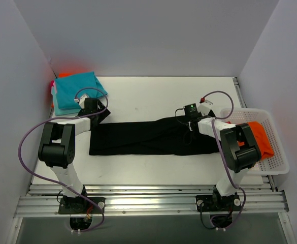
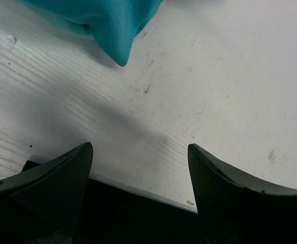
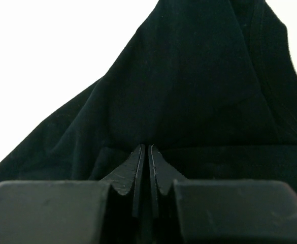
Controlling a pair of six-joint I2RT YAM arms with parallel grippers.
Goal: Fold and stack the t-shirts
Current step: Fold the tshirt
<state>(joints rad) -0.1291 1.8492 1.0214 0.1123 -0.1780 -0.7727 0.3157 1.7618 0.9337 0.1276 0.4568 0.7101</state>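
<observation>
A large black t-shirt (image 1: 143,137) lies folded into a long strip across the middle of the table. My left gripper (image 1: 100,115) is open, its jaws spread low over the strip's far left corner (image 2: 133,213), holding nothing (image 2: 140,152). My right gripper (image 1: 190,123) is at the strip's right end, its jaws closed to a thin gap (image 3: 146,147) on a fold of the black cloth (image 3: 189,91). Folded teal t-shirts (image 1: 77,91) are stacked at the far left; a teal corner (image 2: 112,25) shows in the left wrist view. A bright orange t-shirt (image 1: 257,134) lies in the basket.
A white lattice plastic basket (image 1: 277,152) stands at the right edge of the white table (image 1: 153,96). A pink edge (image 1: 52,89) shows under the teal stack. Walls close in on the left, back and right.
</observation>
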